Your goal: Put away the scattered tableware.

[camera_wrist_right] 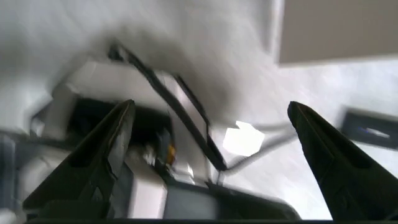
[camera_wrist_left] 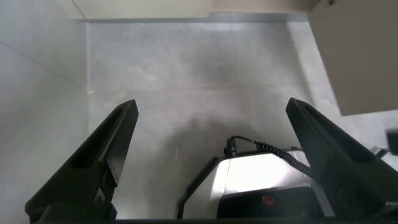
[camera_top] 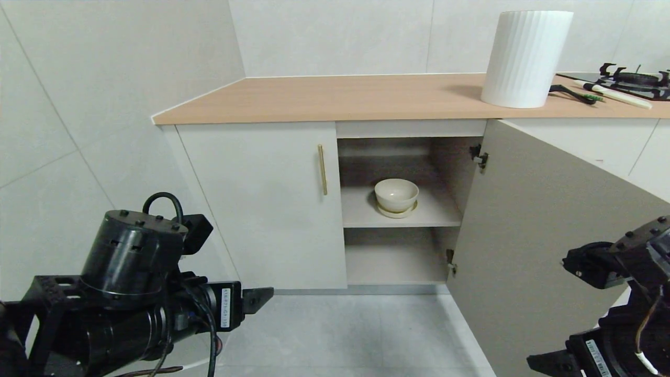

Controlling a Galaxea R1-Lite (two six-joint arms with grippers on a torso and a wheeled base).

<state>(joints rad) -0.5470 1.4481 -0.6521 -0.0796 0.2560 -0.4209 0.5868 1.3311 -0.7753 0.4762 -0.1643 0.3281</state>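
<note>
Inside, bowl atop plate on cabinet shelf.

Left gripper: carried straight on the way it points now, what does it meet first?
Most likely the grey floor: the open left gripper points down at bare tiles short of the cabinet, nothing in between. Depth is unclear, so the cabinet's foot is possible.

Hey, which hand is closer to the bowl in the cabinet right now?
Left, as far as I can tell. The left hand is low, before the closed door, left of the bowl. The right hand is lower, right of the open door.
</note>
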